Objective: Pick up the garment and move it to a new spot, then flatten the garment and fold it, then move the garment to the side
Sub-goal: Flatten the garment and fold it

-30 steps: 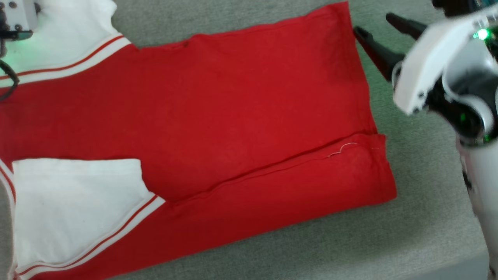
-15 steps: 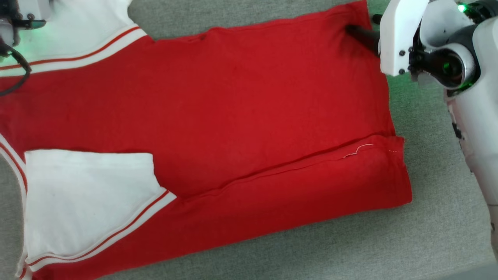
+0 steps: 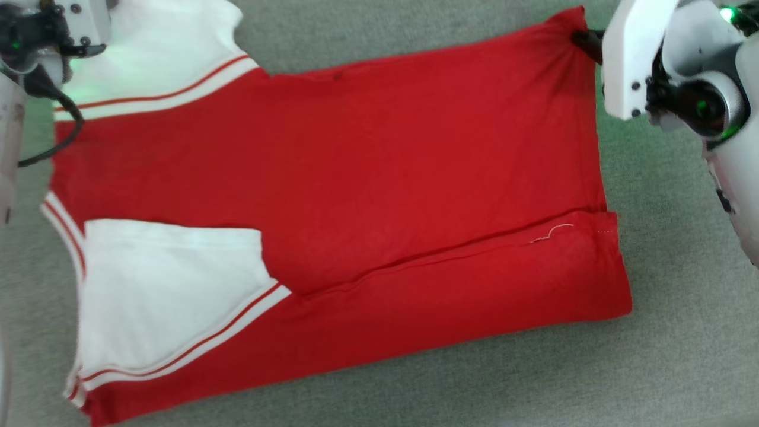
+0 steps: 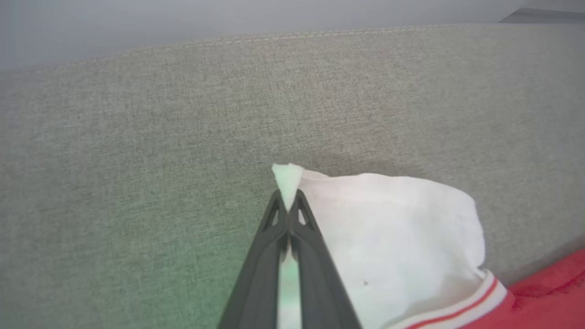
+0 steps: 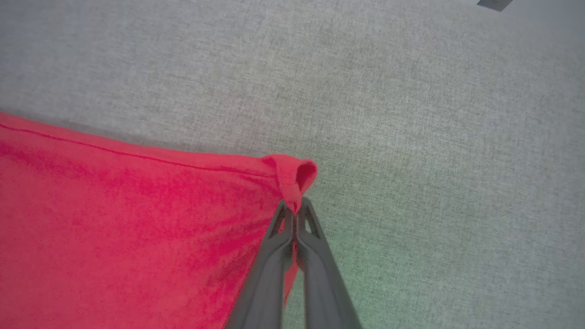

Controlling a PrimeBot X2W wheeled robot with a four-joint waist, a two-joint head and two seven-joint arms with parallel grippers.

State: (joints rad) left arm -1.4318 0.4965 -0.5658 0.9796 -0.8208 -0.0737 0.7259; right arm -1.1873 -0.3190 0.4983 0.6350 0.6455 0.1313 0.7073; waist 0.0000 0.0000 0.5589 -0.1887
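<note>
Garment [image 3: 356,166] flat on grey upholstery [image 3: 652,356]. Pinched tight: L gripper [image 4: 288,201] on white sleeve tip [image 4: 288,176], R gripper [image 5: 295,210] on red hem corner [image 5: 297,176] (thin bites). Could slip if lifted unevenly, skewing fold.

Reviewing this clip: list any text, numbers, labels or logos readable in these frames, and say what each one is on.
None can be read.
The garment shows plain red and white cloth with red-white striped trim, and no lettering or number on the side facing up.
The grey upholstery under it carries no print or label.
</note>
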